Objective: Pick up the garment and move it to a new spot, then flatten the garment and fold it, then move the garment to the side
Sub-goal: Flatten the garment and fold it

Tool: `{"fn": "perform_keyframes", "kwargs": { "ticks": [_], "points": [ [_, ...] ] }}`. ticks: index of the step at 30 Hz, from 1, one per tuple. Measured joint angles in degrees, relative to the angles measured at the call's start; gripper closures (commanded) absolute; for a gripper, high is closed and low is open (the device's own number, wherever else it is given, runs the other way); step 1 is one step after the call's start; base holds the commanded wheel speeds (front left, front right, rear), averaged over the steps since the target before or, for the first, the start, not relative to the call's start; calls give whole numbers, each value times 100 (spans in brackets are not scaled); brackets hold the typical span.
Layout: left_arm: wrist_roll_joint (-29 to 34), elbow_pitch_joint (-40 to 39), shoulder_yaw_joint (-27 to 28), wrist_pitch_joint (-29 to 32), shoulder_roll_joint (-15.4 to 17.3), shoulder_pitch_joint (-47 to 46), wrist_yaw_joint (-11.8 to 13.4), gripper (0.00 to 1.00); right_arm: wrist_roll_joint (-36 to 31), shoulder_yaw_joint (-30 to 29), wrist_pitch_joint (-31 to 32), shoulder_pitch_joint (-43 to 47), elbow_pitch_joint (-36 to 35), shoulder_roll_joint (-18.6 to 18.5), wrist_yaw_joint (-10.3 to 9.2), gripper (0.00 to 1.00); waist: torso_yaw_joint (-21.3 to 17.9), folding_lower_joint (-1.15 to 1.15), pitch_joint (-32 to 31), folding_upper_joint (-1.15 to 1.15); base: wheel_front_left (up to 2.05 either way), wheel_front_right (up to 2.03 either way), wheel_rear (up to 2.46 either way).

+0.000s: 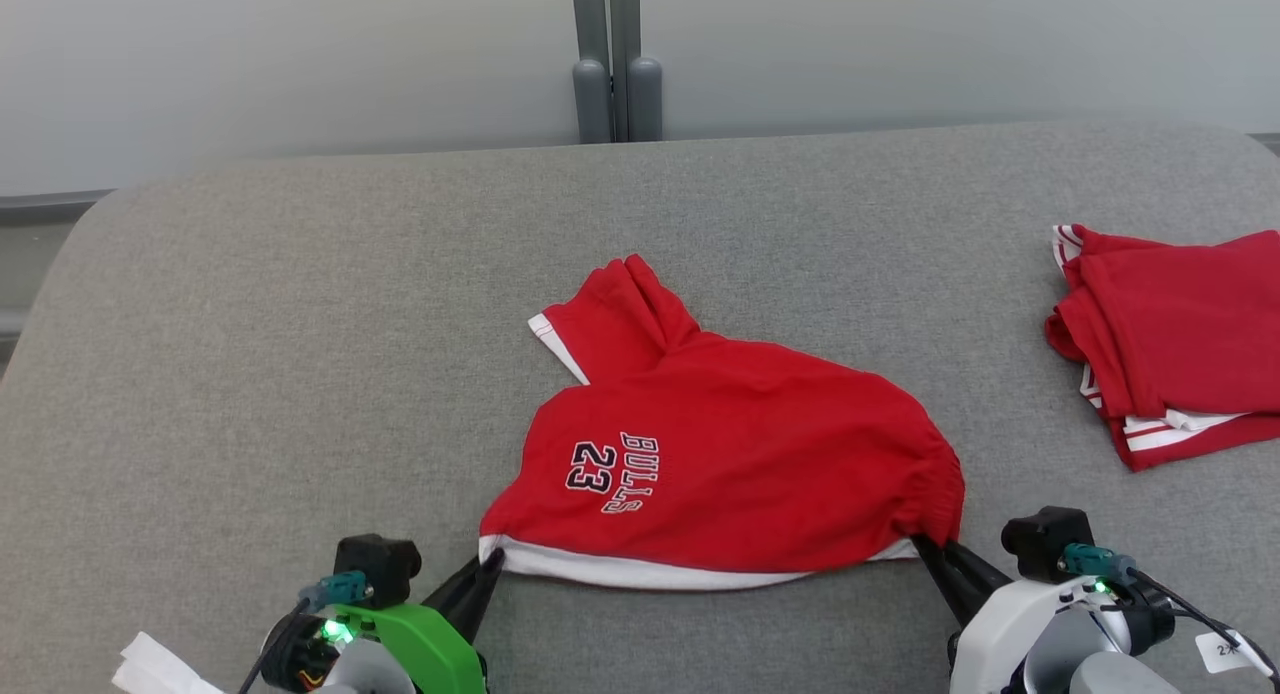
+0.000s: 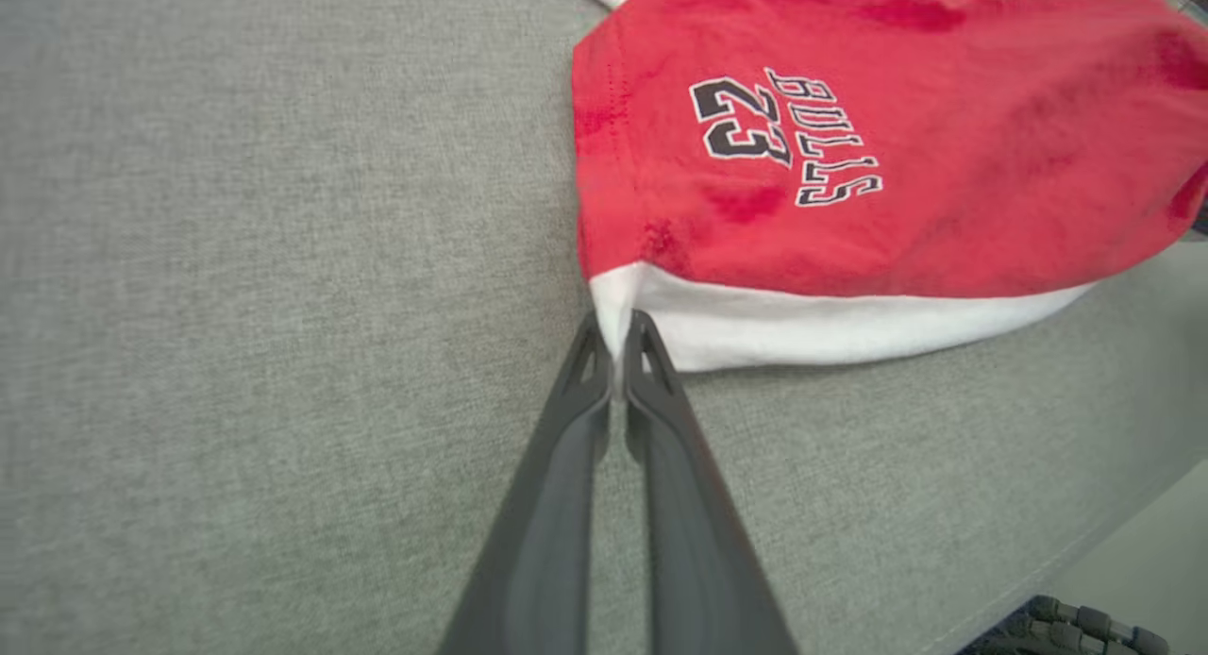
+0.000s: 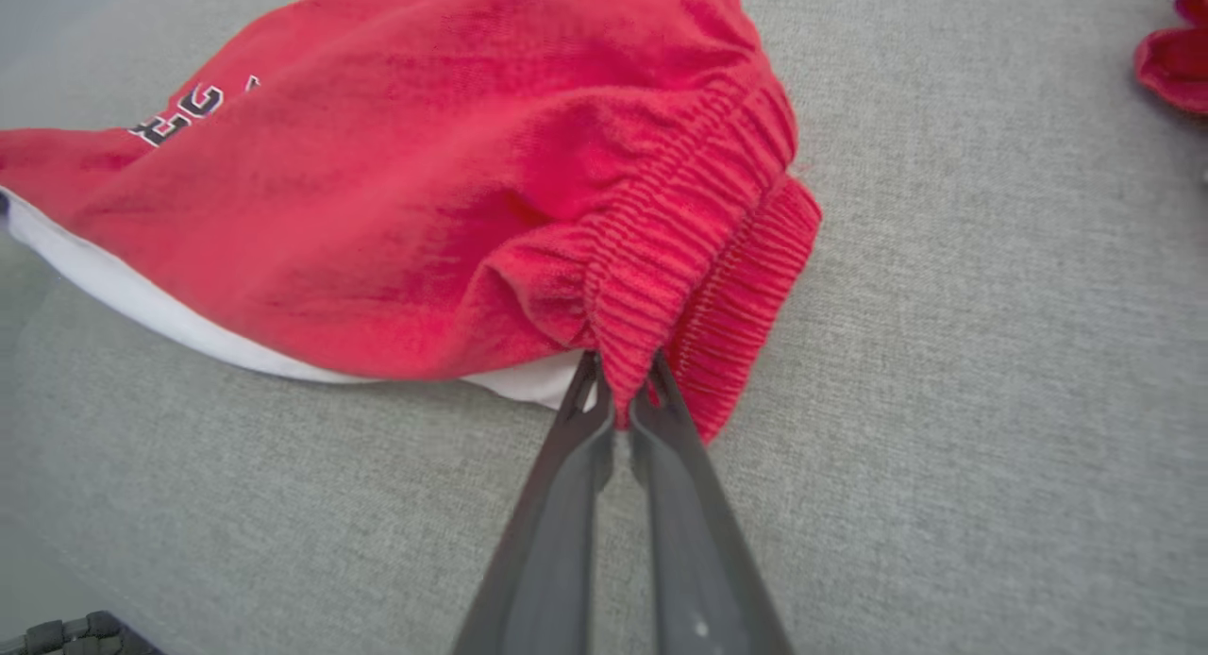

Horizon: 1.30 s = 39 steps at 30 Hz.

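Foreground, left: left gripper (image 1: 491, 562), green-cased wrist; fingers closed on the corner of the white hem band (image 2: 802, 325), pinched right at the tips.
Foreground, right: right gripper (image 1: 924, 547), white-cased wrist; fingers closed on the ribbed waistband (image 3: 689, 221) at the opposite near corner.
Middle: garment (image 1: 740, 454), red shorts printed "BULLS 23"; lying mid-surface, near edge strung between the two grippers, one leg bunched toward the rear.
Support: grey padded surface (image 1: 300, 324), fabric-covered.
Far right: folded red pile (image 1: 1170, 344), well apart from the garment.
Rear: grey post (image 1: 615, 64) against a pale wall.
Risk one: both pinches look shallow, so a corner may slip free on lifting, the thin hem soonest.
Risk two: an uneven pull could trap the bunched leg underneath and spoil the flattening.
Risk three: carried too far right, the garment might land on the pile.
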Motion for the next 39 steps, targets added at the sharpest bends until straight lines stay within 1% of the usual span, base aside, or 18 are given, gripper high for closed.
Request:
{"fn": "perform_keyframes", "kwargs": {
  "ticks": [4, 8, 10, 12, 16, 21, 24, 26, 31, 34, 37, 39],
  "points": [
    [-107, -455, 43, -67, 176, -89, 0, 100, 63, -33, -67, -38, -225, -62, 0, 100, 4, 0, -54, 0, 0, 0, 0],
    [-107, -1005, 113, 203, 458, -467, 0, 100, 332, -101, -87, -361, -527, -93, 0, 100, 9, 0, -65, 0, 0, 0, 0],
    [-38, -1266, 148, 433, 617, -816, 0, 100, 517, -101, -18, -683, -714, -143, 0, 100, 15, 0, -8, 0, 0, 0, 0],
    [24, -1427, 197, 612, 727, -1252, 0, 100, 838, -88, 68, -1124, -927, -175, 0, 100, 21, 0, 81, 0, 0, 0, 0],
    [-20, -1474, 191, 911, 732, -2257, 0, 100, 1369, -43, 304, -2208, -1007, -349, -1, 100, 33, 0, 388, 0, 0, 0, 0],
    [-85, -1129, -8, 1033, 711, -3849, -7, 100, 1920, 194, 568, -3786, -818, -480, -1, 100, 61, 0, 926, 0, 0, 0, 0],
    [-94, -734, -41, 832, 652, -4848, -8, 100, 2091, 396, 595, -4805, -537, -563, -2, 100, 84, 1, 1293, 0, 0, 0, 0],
    [-122, -391, -24, 638, 547, -5502, -9, 100, 2146, 554, 509, -5523, -319, -563, -1, 100, 105, 2, 1556, 0, 0, 0, 0],
    [-126, 346, -75, 243, 424, -6910, -9, 100, 2414, 762, 156, -7065, 223, -432, -1, 100, 158, 2, 2152, 0, 0, 0, 0],
    [-129, 666, -115, 0, 383, -7600, -9, 100, 2530, 876, -112, -7758, 494, -322, -1, 100, 186, 2, 2455, 0, 0, 0, 0],
    [-181, 985, -181, -225, 352, -8073, -10, 100, 2693, 984, -397, -8215, 738, -234, -1, 100, 213, 2, 2700, 0, 0, 0, 0],
    [-244, 1165, -261, -288, 316, -8268, -9, 100, 2786, 1117, -477, -8424, 873, -210, -1, 100, 231, 2, 2817, 0, 0, 0, 0]
  ]
}}
